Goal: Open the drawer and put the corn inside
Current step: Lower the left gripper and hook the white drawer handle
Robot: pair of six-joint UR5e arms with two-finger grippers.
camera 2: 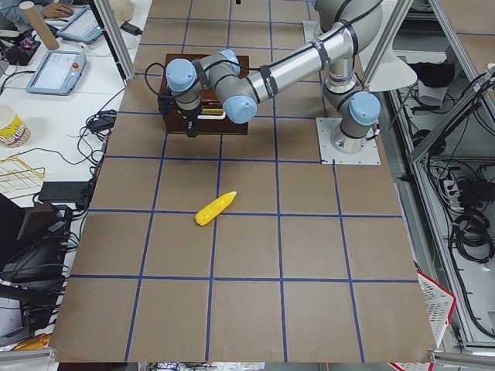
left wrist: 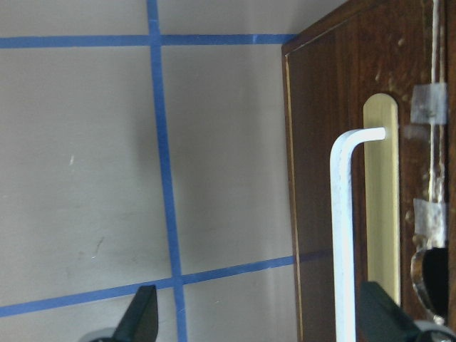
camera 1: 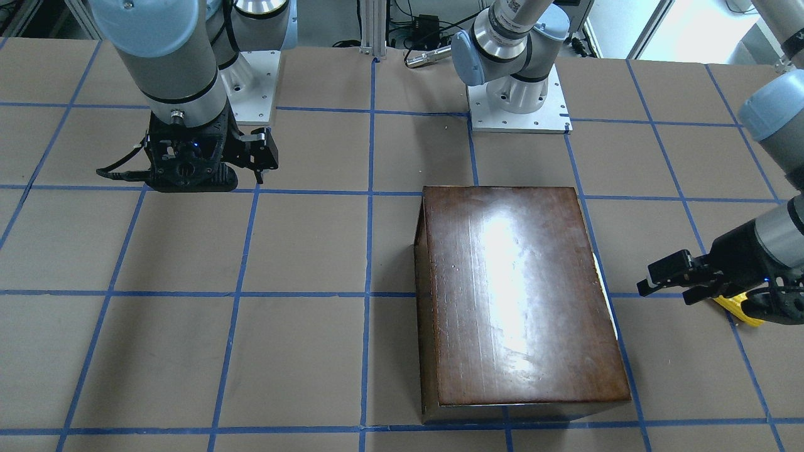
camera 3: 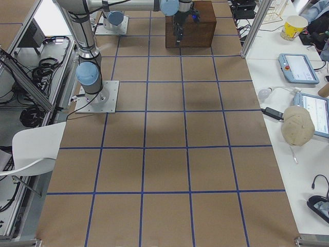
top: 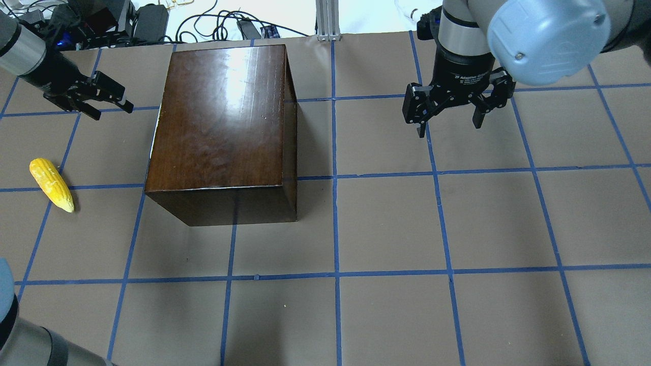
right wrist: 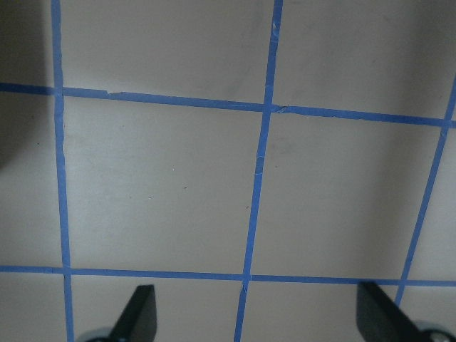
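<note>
The dark-brown wooden box [top: 224, 117] stands on the table, left of centre in the overhead view. Its drawer is shut; the worn front panel [left wrist: 320, 178] with a white handle [left wrist: 342, 235] faces my left gripper in the left wrist view. My left gripper [top: 104, 99] is open and empty, just left of the box and level with the handle's side. The yellow corn [top: 51, 184] lies on the table, nearer me than the left gripper and apart from it. My right gripper [top: 450, 119] is open and empty, hovering over bare table well to the right of the box.
The table [top: 386, 229] is brown paper with a blue tape grid. The arm bases [camera 1: 518, 103] stand at the robot's side edge. Cables and devices [top: 147, 23] lie beyond the far edge behind the box.
</note>
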